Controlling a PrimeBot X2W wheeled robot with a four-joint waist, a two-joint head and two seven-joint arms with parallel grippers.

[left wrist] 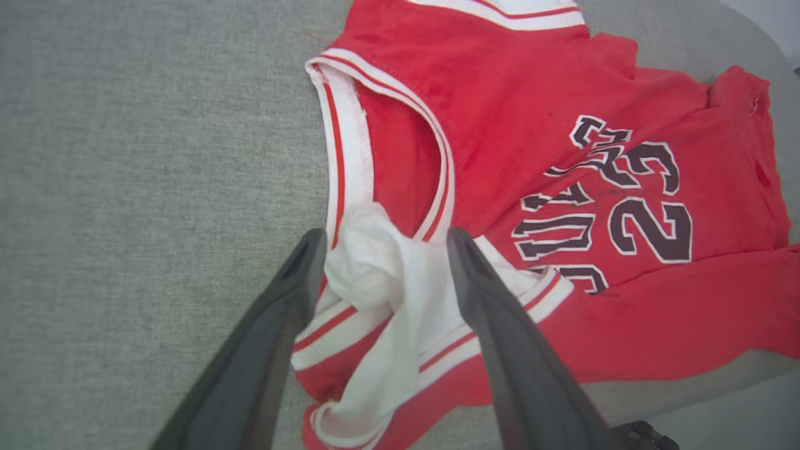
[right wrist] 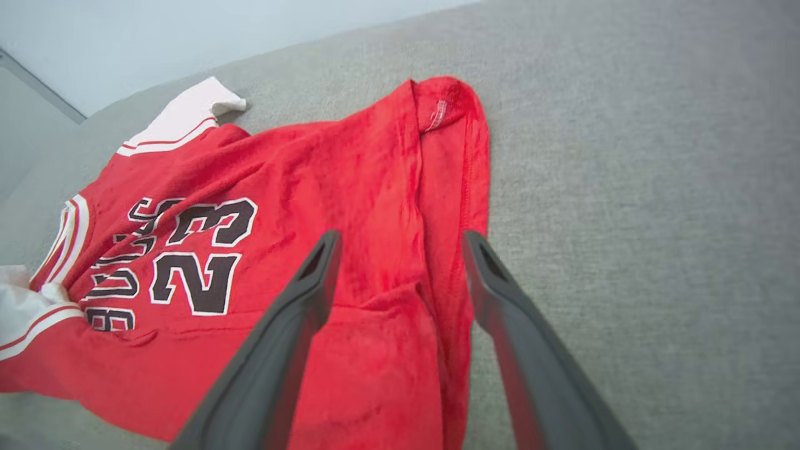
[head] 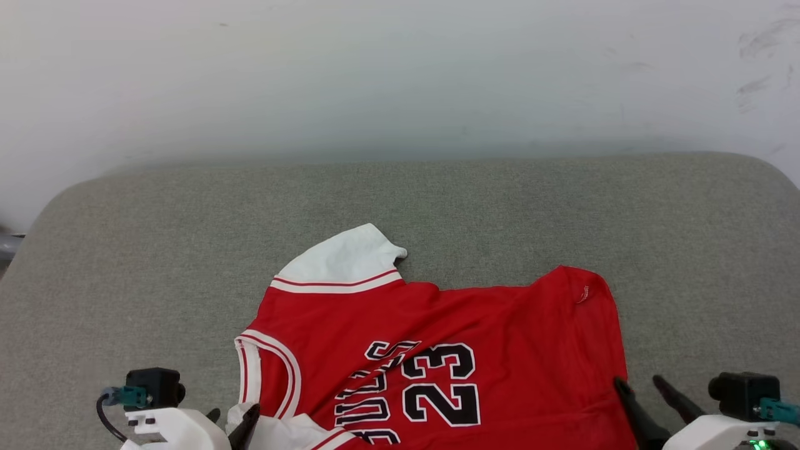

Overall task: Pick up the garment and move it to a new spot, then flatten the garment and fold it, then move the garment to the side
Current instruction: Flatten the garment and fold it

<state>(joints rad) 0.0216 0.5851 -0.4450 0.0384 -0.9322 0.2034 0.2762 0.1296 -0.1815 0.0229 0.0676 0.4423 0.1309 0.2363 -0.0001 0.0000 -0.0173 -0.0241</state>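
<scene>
The garment (head: 437,350) is a bright red shirt with white sleeve panels, striped trim and dark lettering with "23". It lies spread and slightly rumpled on the grey cushioned surface (head: 187,250), near its front edge. My left gripper (left wrist: 381,247) is open, its fingers straddling the crumpled white sleeve (left wrist: 387,275) beside the neck opening. My right gripper (right wrist: 400,247) is open too, hovering over the red hem edge (right wrist: 437,250) on the shirt's right side. In the head view the left gripper (head: 234,415) and right gripper (head: 640,384) sit at the lower corners.
A pale wall (head: 400,75) rises behind the grey surface. Bare cushion stretches to the left (head: 125,281), behind and to the right (head: 700,250) of the shirt. The surface's front edge (left wrist: 687,375) drops off just past the shirt.
</scene>
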